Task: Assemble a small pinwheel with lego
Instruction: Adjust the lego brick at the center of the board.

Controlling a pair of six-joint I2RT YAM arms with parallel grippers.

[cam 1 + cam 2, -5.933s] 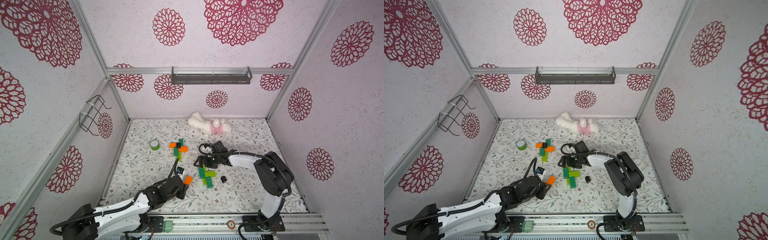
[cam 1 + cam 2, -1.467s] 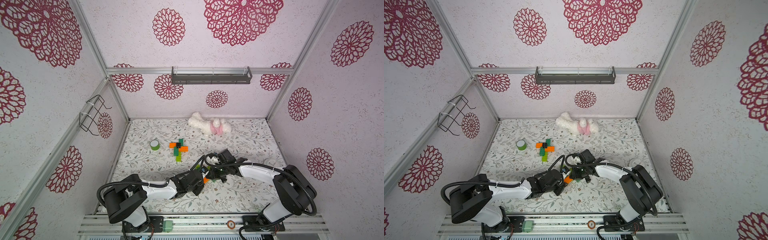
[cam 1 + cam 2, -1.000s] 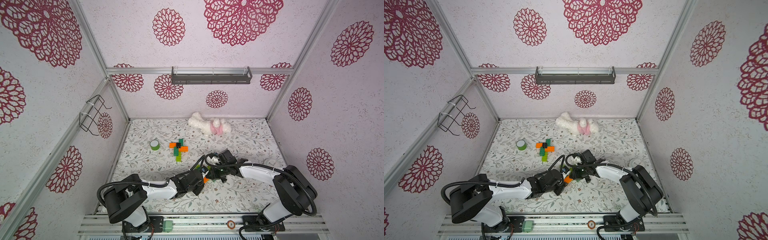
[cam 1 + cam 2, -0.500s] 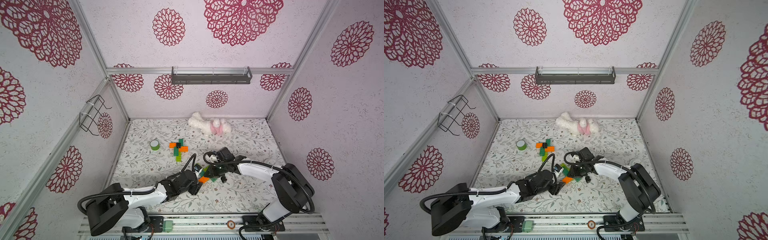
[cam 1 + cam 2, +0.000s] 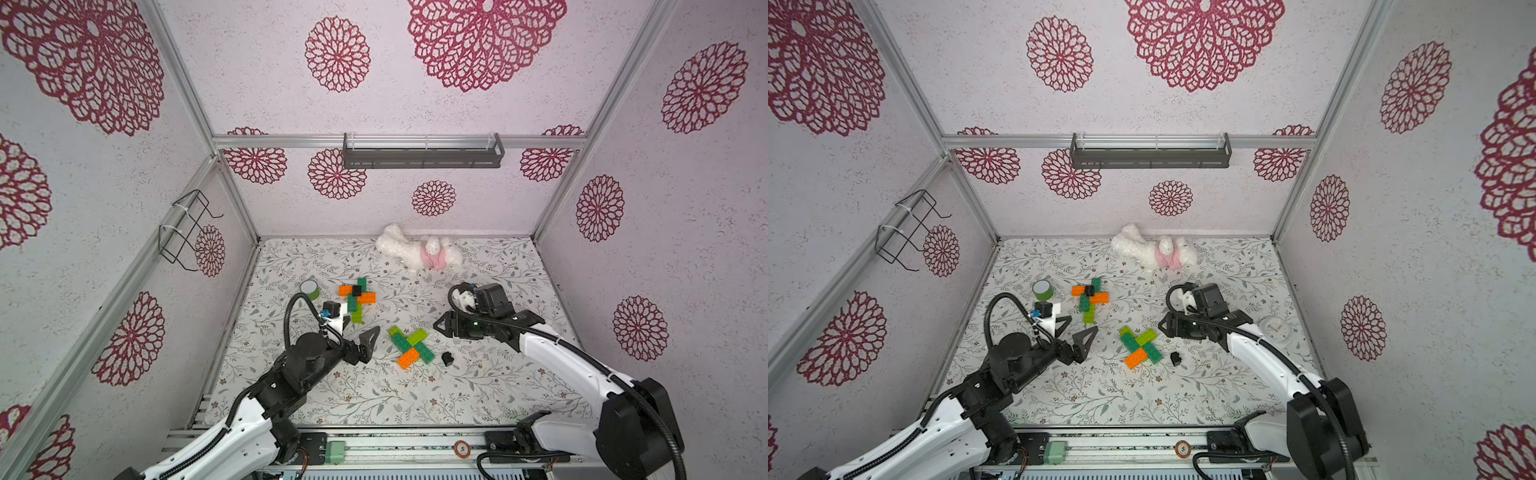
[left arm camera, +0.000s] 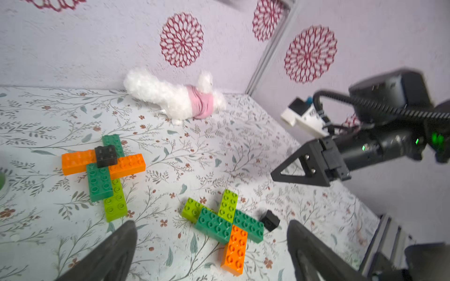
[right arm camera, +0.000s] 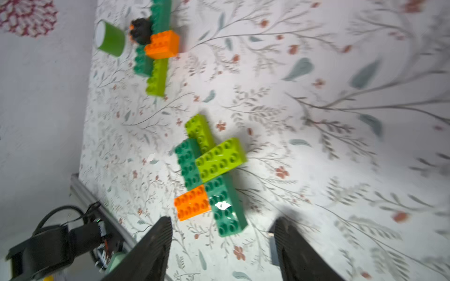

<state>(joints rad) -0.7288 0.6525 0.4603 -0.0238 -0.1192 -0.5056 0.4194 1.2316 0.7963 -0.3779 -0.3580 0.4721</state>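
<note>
Near pinwheel [image 5: 410, 347]: flat on the table [image 5: 374, 399], mid-floor, between the 2 arms. 5 bricks form a cross set diagonal to the table edge: 2 lime, 2 dark green, 1 orange. The hub is bare, with no cap.

Far pinwheel [image 5: 356, 296]: further back, near the tape roll [image 5: 310, 287]. It has a black cap on its hub and reads as the model to match.

Black brick [image 5: 447, 358]: loose on the table, just beside the near pinwheel's right flank, at the tip of a dark green arm. Not touching, a small gap apart. It is squarish, so there is no long axis to line up with.

Left gripper [image 5: 360, 334]: jaws spread wide and empty, left of the cross. The whole cross lies between it and the black brick.

Right gripper [image 5: 444, 325]: jaws parted and empty, behind the cross's right side. The black brick lies toward the front edge from its tips, with nothing between.

Judgement: capping the hub looks like the remaining step. The right arm is nearer and has the open path, while the left would have to reach over the build. From the brick, the hub lies left and slightly back.
</note>
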